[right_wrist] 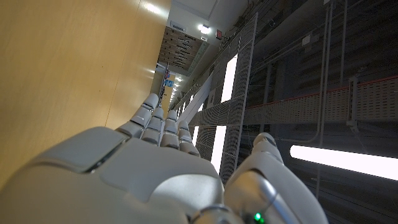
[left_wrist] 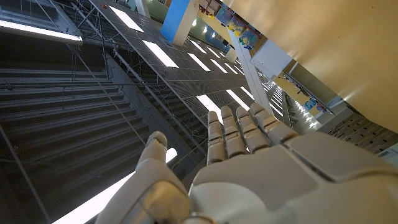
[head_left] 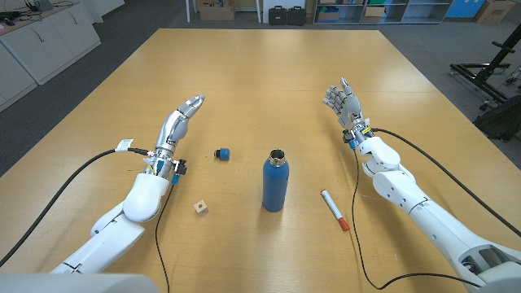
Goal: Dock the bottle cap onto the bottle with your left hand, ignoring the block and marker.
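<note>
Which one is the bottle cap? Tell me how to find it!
Find the tall blue bottle standing in the middle of the wooden table. Just to its left lies the bottle cap, small, round and dark blue, unlike the pale wooden block nearer the front.

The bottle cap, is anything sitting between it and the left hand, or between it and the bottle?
Nothing visible. In the head view, bare table separates the left hand from the bottle cap, and the cap from the bottle. The block and marker lie clear of both paths.

Blue bottle point(head_left: 275, 187), blue cap point(head_left: 221, 154)
</note>
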You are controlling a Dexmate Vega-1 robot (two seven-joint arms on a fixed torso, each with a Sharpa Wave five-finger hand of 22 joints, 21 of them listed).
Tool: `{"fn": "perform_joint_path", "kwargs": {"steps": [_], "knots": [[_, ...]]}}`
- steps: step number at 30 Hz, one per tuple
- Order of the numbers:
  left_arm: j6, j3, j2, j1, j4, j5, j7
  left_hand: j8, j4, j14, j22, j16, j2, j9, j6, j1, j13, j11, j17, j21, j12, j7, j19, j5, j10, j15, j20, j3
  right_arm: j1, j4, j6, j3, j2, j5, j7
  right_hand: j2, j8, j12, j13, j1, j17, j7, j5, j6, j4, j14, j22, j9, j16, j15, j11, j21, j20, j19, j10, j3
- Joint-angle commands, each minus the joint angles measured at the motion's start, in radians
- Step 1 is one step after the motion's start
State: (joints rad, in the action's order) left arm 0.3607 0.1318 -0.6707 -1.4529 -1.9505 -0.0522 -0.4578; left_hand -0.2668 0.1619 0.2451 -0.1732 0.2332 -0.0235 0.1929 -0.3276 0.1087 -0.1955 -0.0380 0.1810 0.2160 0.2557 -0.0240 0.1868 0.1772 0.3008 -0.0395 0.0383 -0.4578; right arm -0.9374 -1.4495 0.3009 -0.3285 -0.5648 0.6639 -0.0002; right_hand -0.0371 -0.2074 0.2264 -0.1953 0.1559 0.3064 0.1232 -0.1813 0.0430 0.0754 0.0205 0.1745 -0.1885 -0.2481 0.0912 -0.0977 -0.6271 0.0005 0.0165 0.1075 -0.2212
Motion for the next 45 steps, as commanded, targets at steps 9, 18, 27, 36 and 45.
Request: {"fn": "perform_joint_path", "kwargs": {"steps": [9, 18, 27, 36, 45], "knots": [[-0.109, -0.031, 0.031, -0.056, -0.062, -0.242, -0.122, -0.038, 0.032, 0.08, -0.002, 0.002, 0.001, 0.006, -0.085, 0.171, -0.002, -0.048, -0.002, -0.001, 0.012, -0.03, 0.052, 0.028, 0.099, -0.095, 0.015, -0.074, -0.025, -0.052, -0.026, -0.004, -0.01, -0.009, -0.031, -0.005, -0.002, 0.002, 0.0, 0.006, 0.0, 0.022, -0.002, 0.009, 0.006, 0.004, 0.005, -0.003, -0.003, 0.008, -0.003, 0.005, 0.008, 0.0, 0.009, 0.002], [-0.211, -0.04, 0.024, -0.079, -0.117, -0.337, -0.137, -0.049, 0.038, 0.119, -0.001, -0.016, -0.051, 0.008, -0.097, 0.378, -0.004, -0.099, -0.004, -0.009, -0.008, -0.067, 0.091, 0.033, 0.137, -0.125, 0.018, -0.136, -0.027, -0.057, -0.029, -0.01, -0.006, -0.013, -0.037, -0.006, -0.001, 0.002, 0.0, 0.006, -0.001, 0.021, -0.001, 0.01, 0.007, 0.005, 0.005, -0.003, -0.002, 0.008, -0.005, 0.008, 0.011, -0.001, 0.011, 0.002], [-0.387, -0.039, -0.006, -0.097, -0.211, -0.444, -0.092, -0.069, 0.034, 0.149, -0.001, -0.031, -0.124, 0.011, -0.126, 0.606, -0.006, -0.164, -0.006, -0.009, -0.024, -0.128, 0.145, 0.025, 0.19, -0.164, 0.006, -0.173, -0.026, -0.053, -0.024, -0.015, 0.0, -0.017, -0.037, -0.007, -0.001, 0.002, 0.0, 0.006, -0.001, 0.022, -0.001, 0.01, 0.007, 0.004, 0.005, -0.004, -0.002, 0.009, -0.004, 0.01, 0.013, -0.001, 0.011, 0.003], [-0.527, -0.033, -0.047, -0.106, -0.284, -0.502, -0.019, -0.082, 0.03, 0.158, -0.001, -0.035, -0.148, 0.011, -0.154, 0.651, -0.007, -0.17, -0.006, -0.012, -0.023, -0.151, 0.152, 0.013, 0.223, -0.167, 0.012, -0.161, -0.025, -0.052, -0.028, -0.017, 0.003, -0.015, -0.038, -0.008, 0.0, 0.001, 0.001, 0.007, -0.001, 0.021, -0.001, 0.01, 0.008, 0.005, 0.006, -0.004, -0.001, 0.009, -0.004, 0.013, 0.014, -0.001, 0.011, 0.003], [-0.617, -0.014, -0.063, -0.111, -0.327, -0.549, -0.001, -0.082, 0.024, 0.159, -0.001, -0.037, -0.163, 0.011, -0.15, 0.648, -0.007, -0.172, -0.005, -0.014, -0.026, -0.157, 0.156, 0.002, 0.229, -0.167, 0.017, -0.14, -0.026, -0.045, -0.023, -0.015, 0.008, -0.01, -0.038, -0.008, 0.0, 0.003, 0.001, 0.007, -0.001, 0.021, -0.001, 0.013, 0.008, 0.006, 0.006, -0.004, -0.002, 0.007, -0.003, 0.014, 0.015, 0.001, 0.016, 0.003]]}}
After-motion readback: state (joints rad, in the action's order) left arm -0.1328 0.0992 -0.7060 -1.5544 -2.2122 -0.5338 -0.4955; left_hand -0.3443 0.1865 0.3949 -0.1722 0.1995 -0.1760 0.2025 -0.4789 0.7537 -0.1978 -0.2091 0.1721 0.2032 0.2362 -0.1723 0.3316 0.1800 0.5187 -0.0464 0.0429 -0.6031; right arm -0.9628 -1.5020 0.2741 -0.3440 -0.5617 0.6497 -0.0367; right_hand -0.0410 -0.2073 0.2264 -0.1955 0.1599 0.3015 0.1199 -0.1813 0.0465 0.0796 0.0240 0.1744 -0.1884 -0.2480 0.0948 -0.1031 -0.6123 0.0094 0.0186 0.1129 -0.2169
